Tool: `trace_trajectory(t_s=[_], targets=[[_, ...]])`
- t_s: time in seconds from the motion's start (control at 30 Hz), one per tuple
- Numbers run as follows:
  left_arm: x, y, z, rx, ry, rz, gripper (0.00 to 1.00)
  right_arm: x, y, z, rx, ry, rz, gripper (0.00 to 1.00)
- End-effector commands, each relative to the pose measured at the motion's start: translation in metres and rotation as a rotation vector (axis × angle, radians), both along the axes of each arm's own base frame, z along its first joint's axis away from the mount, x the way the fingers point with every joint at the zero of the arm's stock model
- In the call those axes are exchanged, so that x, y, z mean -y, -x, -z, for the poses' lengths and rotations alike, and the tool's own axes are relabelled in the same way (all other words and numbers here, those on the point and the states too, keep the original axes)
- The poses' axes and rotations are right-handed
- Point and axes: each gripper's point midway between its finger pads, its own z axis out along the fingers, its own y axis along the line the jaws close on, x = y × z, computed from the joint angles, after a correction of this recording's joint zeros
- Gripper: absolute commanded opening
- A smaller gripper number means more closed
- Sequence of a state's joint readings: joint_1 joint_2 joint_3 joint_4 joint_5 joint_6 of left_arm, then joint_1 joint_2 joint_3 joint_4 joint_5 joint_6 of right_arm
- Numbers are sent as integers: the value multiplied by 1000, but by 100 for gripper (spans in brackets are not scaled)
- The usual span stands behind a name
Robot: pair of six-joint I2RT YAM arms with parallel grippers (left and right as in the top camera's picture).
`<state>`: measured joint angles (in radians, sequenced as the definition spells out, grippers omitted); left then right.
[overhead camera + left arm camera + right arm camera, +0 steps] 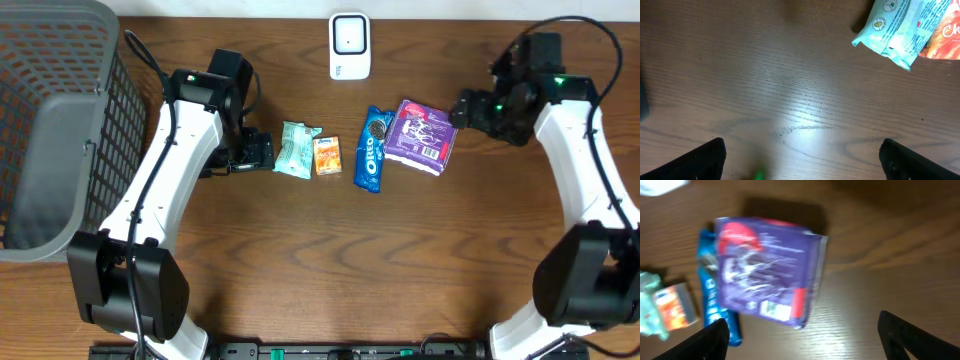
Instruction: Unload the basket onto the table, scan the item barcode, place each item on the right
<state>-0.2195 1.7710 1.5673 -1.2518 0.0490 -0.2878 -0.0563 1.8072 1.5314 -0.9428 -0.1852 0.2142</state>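
1. You have the purple pack flat on the table, below the white scanner and touching the blue pack on its left; its long axis runs roughly far-to-near, slightly tilted.
2. Its print is too blurred to read; the blue pack says "OREO".
3. Your right gripper stands released beside the pack, holding nothing; your left gripper is likewise spread and empty.

Agape: left pincer, right pincer

1. Purple packet: lies flat on table, right of centre, white label patch facing up, left edge touching blue Oreo pack.
2. White scanner: stands near far table edge, centre, apart from packet.
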Motion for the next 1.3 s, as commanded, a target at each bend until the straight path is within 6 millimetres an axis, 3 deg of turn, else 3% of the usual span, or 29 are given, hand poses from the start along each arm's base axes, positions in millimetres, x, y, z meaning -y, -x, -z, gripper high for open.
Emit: trace_trajectory(t_s=[0.0, 0.13, 0.47, 0.57, 0.6, 0.63, 0.8, 0.97, 1.0, 1.07, 1.13, 1.27], targets=[[-2, -1, -4, 11, -7, 2, 98, 17, -7, 30, -37, -54, 23, 84], [-2, -1, -4, 11, -7, 2, 98, 1, -26, 37, 21, -264, -44, 83], [-2, -1, -4, 11, -7, 2, 98, -25, -22, 109, -131, -447, -65, 60], [-2, -1, -4, 11, -7, 2, 98, -29, -23, 116, -132, -468, -74, 36], [-2, -1, -4, 11, -7, 2, 98, -29, -25, 116, -126, -466, -76, 3], [-2, -1, -4, 11, -7, 2, 98, -29, -25, 116, -125, -466, -77, 1], [-2, -1, -4, 11, -7, 2, 98, -19, -27, 94, -82, -378, -78, 1], [-2, -1, -4, 11, -7, 2, 98, 18, -20, 34, 2, 87, -33, 1], [-2, -1, -4, 11, -7, 2, 98, 16, -20, 17, 40, 168, -39, 1], [-2, -1, -4, 11, -7, 2, 98, -1, -22, 1, 86, 211, -73, 1], [-2, -1, -4, 11, -7, 2, 98, -6, -23, -3, 101, 276, -81, 1], [-2, -1, -4, 11, -7, 2, 98, 16, -19, -18, 106, 627, 15, 1]])
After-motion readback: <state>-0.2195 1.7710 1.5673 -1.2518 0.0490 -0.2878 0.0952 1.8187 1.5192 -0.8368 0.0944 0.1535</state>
